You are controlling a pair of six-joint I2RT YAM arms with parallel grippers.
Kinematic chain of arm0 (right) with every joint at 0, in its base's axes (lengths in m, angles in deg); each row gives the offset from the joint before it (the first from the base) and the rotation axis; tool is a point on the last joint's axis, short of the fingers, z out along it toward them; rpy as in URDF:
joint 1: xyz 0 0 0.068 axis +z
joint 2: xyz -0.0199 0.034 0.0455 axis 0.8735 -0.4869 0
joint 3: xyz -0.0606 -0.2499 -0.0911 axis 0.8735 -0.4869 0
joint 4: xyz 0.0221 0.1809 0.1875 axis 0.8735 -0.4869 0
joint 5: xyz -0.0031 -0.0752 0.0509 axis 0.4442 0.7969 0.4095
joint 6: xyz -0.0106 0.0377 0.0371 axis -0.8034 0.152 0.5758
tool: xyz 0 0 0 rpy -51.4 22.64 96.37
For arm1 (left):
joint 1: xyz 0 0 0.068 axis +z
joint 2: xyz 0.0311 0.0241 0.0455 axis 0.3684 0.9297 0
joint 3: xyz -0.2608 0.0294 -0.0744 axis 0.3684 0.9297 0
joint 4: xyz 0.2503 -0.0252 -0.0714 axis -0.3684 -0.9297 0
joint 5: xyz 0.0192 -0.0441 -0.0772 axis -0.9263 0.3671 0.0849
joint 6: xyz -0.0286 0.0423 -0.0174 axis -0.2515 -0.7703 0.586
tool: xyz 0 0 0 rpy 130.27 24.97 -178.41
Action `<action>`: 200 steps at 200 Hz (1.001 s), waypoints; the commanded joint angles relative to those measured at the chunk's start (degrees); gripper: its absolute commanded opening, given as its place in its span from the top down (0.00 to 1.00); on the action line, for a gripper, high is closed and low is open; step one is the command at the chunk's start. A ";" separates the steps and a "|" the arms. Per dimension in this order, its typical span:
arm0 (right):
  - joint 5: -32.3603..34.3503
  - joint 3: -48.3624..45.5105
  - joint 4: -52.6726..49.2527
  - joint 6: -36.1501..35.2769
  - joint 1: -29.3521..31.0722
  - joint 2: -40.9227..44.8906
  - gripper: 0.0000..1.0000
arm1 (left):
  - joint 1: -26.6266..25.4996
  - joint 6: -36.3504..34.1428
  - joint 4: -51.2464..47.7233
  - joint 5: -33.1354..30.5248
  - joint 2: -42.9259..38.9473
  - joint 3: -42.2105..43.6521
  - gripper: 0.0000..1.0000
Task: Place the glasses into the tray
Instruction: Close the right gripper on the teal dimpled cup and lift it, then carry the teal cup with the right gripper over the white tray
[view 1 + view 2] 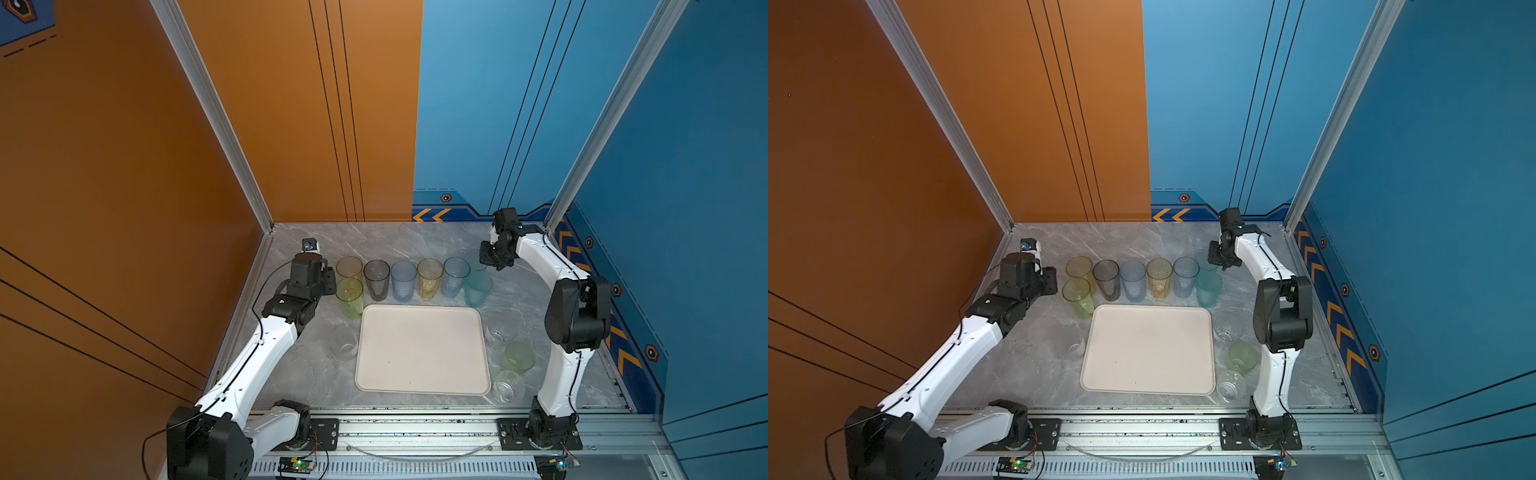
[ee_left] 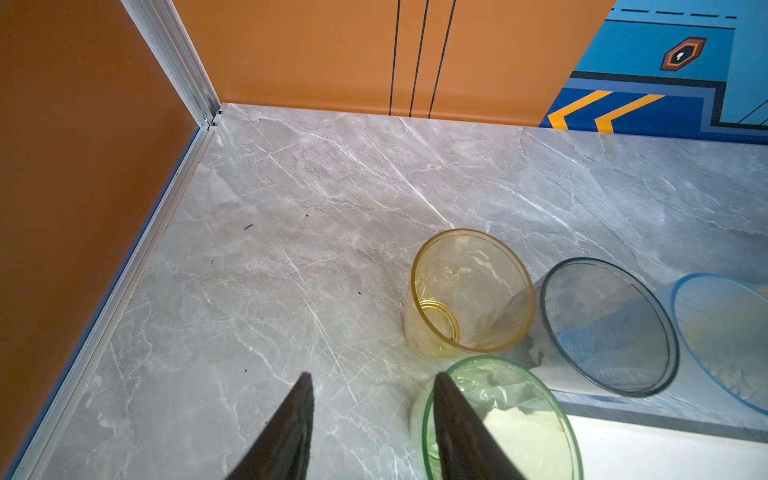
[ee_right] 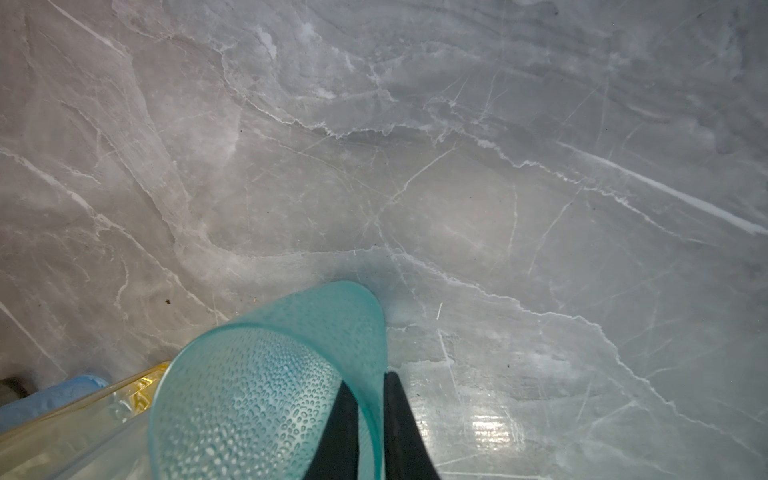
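The cream tray [image 1: 422, 349] [image 1: 1148, 349] lies empty mid-table. Behind it stands a row of tall glasses: yellow [image 1: 349, 268], smoke-grey [image 1: 377, 280], blue [image 1: 403, 282], yellow [image 1: 430, 280] and blue [image 1: 456, 277]. A green glass [image 1: 349, 297] [image 2: 519, 415] stands in front of the row's left end. My left gripper [image 2: 372, 376] is open above it and to its left, with nothing between the jaws. My right gripper [image 3: 370, 386] is shut on the wall of a teal glass [image 3: 270, 395] at the row's right end, one finger inside. A second teal glass [image 1: 478, 291] stands beside it.
A clear glass [image 1: 345, 343] stands left of the tray. Right of the tray are a clear glass [image 1: 500, 330], a pale green one [image 1: 517, 357] and another clear one [image 1: 508, 386], close to the right arm's base. Orange and blue walls enclose the marble table.
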 commanded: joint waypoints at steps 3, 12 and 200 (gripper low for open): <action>3.40 1.22 -2.35 -1.03 0.57 -0.84 0.92 | 0.69 0.67 -0.05 1.38 -1.03 0.90 0.52; 4.13 1.21 -2.31 -1.09 0.63 -0.68 0.94 | 0.77 0.67 -0.15 1.47 -1.03 0.88 0.52; 7.40 -2.24 -1.91 -6.78 4.50 28.40 1.00 | 0.28 -0.79 1.49 0.00 -4.60 4.85 0.51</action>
